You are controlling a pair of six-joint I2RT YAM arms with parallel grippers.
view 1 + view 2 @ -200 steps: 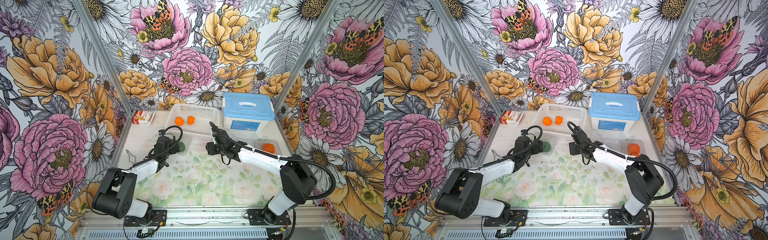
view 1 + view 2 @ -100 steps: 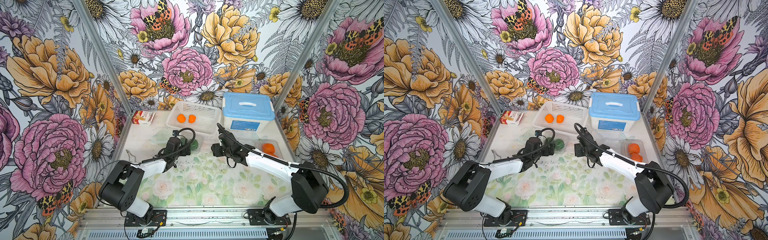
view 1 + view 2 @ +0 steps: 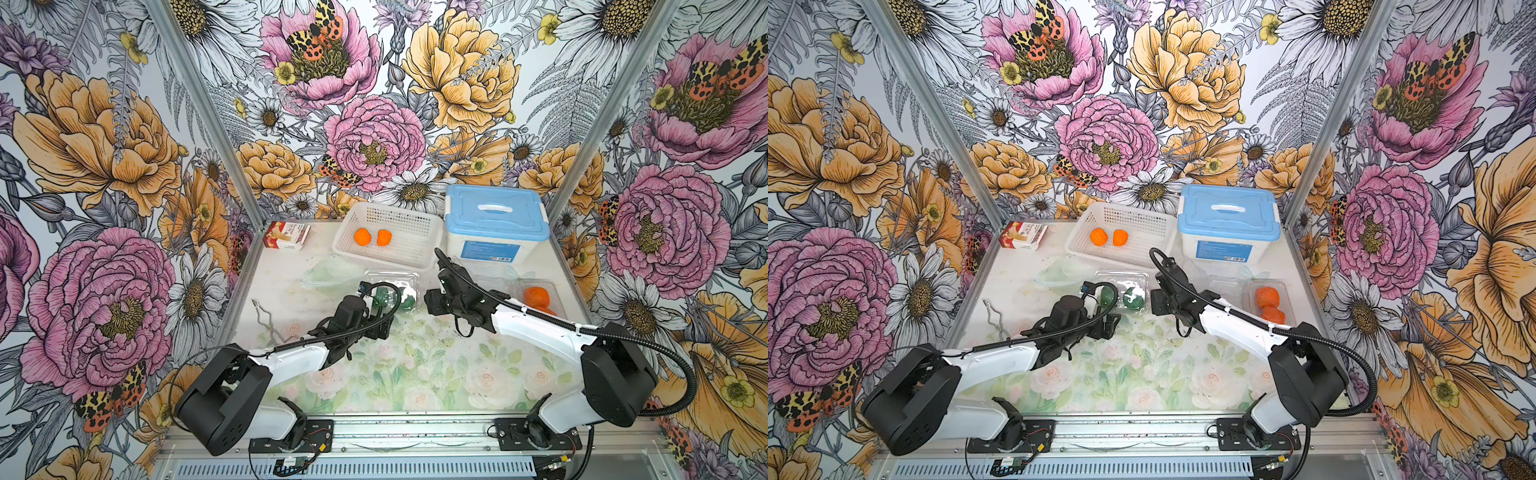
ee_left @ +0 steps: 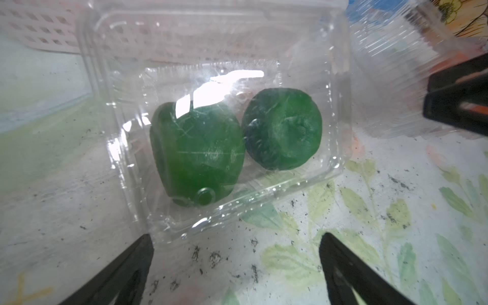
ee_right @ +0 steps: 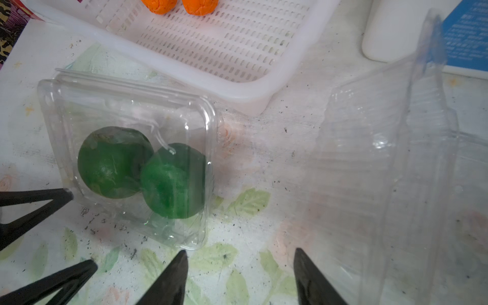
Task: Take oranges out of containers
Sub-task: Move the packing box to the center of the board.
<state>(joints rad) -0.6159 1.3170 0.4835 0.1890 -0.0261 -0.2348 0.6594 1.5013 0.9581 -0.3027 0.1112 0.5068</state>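
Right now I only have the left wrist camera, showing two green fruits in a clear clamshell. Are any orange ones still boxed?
Observer: Yes. A pair of oranges sits in a second clamshell on the right arm's side.
Operator: Are any already out?
Observer: Two loose oranges lie in the white basket at the back.
Operator: And the right hand?
Observer: The right hand is open and empty, close beside the green-fruit clamshell.

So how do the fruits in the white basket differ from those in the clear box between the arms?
Basket fruits are bright orange; boxed fruits dark green. Basket fruits lie uncovered in the white basket; boxed fruits sit inside the shut clear box. Both are small round pairs.
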